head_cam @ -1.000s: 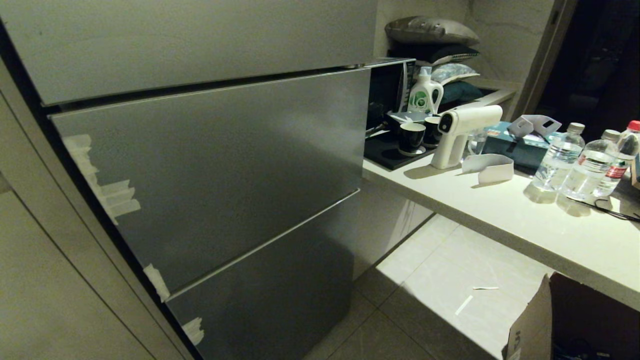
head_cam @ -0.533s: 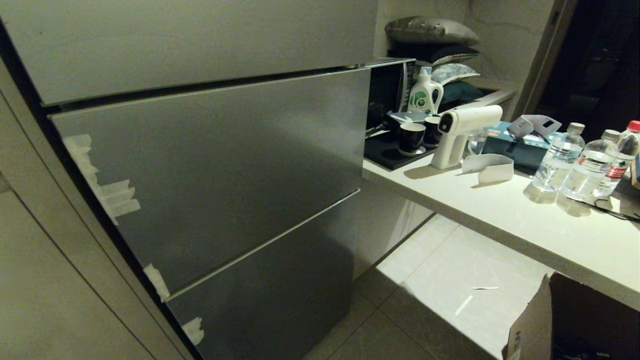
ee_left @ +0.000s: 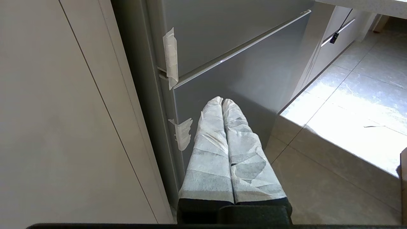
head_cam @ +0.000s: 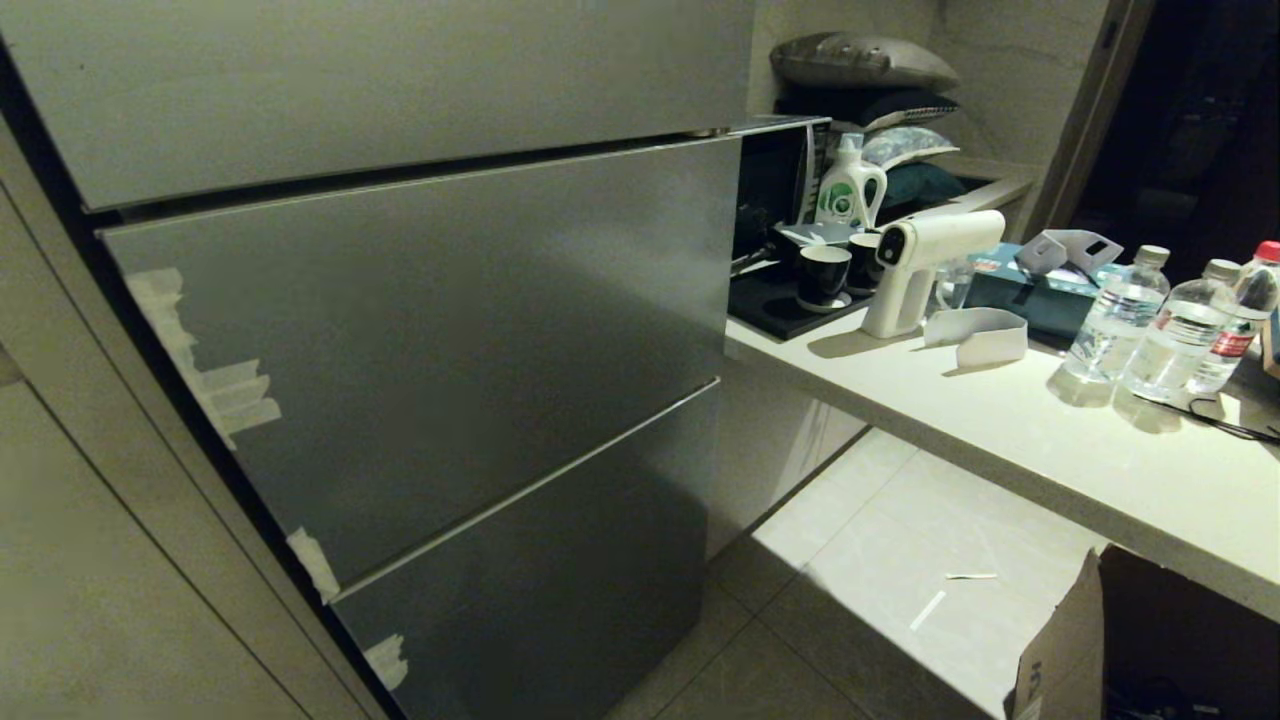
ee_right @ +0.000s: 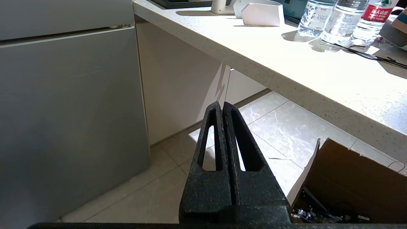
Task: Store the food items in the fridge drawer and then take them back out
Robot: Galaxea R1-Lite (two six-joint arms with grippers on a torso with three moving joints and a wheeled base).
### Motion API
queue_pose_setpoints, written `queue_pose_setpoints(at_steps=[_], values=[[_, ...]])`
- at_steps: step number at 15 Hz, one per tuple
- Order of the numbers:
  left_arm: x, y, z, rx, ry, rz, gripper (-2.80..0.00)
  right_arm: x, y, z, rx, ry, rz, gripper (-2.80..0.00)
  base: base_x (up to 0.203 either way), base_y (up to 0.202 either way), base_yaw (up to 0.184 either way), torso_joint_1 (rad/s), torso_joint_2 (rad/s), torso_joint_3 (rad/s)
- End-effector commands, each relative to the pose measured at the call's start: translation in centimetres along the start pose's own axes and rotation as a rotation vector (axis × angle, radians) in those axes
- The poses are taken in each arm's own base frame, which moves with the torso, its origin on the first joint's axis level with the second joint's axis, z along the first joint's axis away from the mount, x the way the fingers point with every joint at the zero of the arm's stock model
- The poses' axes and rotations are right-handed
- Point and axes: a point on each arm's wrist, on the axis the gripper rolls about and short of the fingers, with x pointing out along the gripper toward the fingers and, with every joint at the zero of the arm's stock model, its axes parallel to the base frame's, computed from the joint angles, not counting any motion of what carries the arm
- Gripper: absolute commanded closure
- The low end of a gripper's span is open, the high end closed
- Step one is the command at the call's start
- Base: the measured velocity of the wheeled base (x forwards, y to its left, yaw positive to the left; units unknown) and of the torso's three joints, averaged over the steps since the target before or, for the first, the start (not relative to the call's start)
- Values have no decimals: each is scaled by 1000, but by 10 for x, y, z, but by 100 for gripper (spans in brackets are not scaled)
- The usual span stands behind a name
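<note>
The fridge stands shut. In the head view its grey steel door fronts fill the left and centre of the frame, stacked in three bands with slanting seams between them, and whitish tape scraps cling to their left edge. The fridge drawer is not visible in any view; presumably it sits behind one of these fronts, though which one cannot be told. No food items can be made out either: neither on the counter at the right of the frame, where water bottles, a white handheld device and dark cups stand, nor on the tiled floor.

Neither arm appears in the head view. In the left wrist view the left gripper, its fingers wrapped in pale cloth, is pressed closed on nothing and points at the lowest door front, just right of the taped edge in that frame's centre. In the right wrist view the right gripper, black and likewise clenched empty, points at the floor below the counter edge, with the fridge off at the frame's left and a cardboard box at lower right.

The relation that matters is this: the door seams run long and nearly level across the fridge, and the taped edge faces the left gripper. The left arm therefore looks the nearer one for pulling a front open, a step not yet begun.
</note>
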Motion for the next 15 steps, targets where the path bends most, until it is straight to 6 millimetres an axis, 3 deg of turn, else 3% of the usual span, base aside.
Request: queue_pose_setpoints(at_steps=[1, 10, 13, 15], values=[[0, 0, 0, -3, -3, -1, 0, 2, 1, -9, 0, 29, 3, 0, 0, 0, 0, 0, 0, 0], [0, 0, 2, 24, -13, -2, 0, 2, 1, -9, 0, 29, 3, 0, 0, 0, 0, 0, 0, 0], [-9, 0, 36, 60, -154, -5, 0, 2, 1, -9, 0, 29, 3, 0, 0, 0, 0, 0, 0, 0], [-5, 0, 49, 52, -86, -10, 0, 2, 1, -9, 0, 29, 3, 0, 0, 0, 0, 0, 0, 0]])
